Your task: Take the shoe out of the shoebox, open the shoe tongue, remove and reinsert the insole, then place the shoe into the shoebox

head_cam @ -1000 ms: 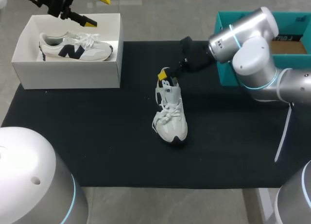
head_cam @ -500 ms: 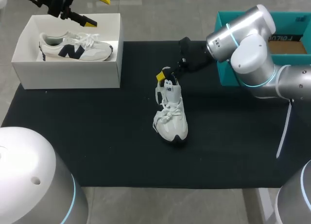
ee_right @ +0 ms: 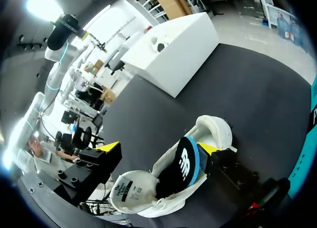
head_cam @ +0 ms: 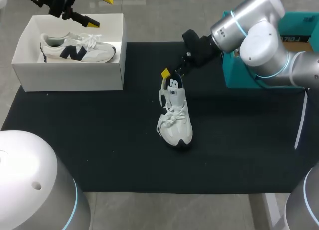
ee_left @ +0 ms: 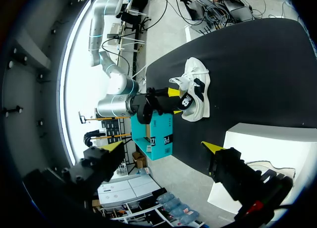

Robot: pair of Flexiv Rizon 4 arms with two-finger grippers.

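My right claw stands with its fingers wide apart. The heel end of the insole leans against one finger; the other finger is well clear of it, so I am propping the insole, not clamping it.

Over the last second my right arm has risen and drawn back toward the teal box. In the head view the yellow tip has come up off the heel collar. The dark insole now stands up out of the heel opening, while its front part is down inside the shoe.

The shoe has barely shifted. It lies on the black counter near the middle, toe toward me, heel toward my claw.

I judge the insole removal begun but not finished. The heel end is free, and I will likely need a true pinch from both sides to draw the rest out.

My left claw has not moved. It hangs with fingers apart above the white shoebox, where a second shoe lies.
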